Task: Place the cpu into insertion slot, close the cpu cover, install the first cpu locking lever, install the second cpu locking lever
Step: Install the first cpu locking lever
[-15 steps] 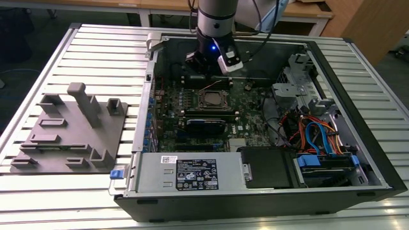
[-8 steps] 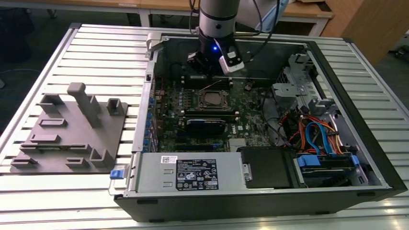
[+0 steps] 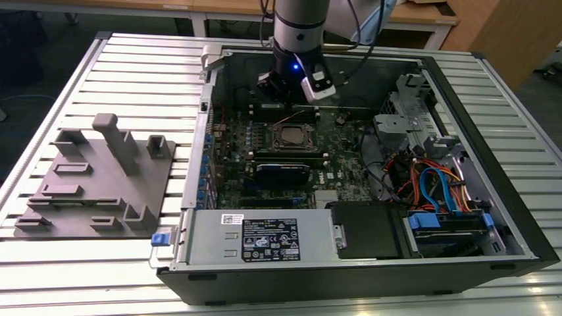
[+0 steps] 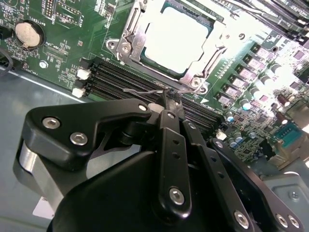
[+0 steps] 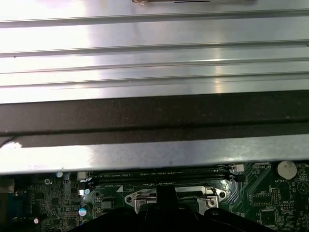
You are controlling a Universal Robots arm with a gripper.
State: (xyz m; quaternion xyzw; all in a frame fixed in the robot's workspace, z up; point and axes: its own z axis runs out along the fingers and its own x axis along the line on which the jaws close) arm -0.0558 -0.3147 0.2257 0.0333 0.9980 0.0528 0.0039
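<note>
My hand (image 4: 170,98) is down inside the open computer case (image 3: 514,217) on the slatted bench (image 3: 141,72). Its fingers are drawn fully together. Their tips meet the middle of a thin wire lever (image 4: 142,90) that lies between the memory slots (image 4: 111,77) and the slot (image 4: 118,46). I cannot tell whether they pinch the wire or only press on it. The chip (image 4: 176,36) sits flat in the slot. The cover (image 4: 137,34) lies down around the chip, framing its pale top. A grey fixture (image 3: 97,178) rests on the bench at the exterior view's left.
</note>
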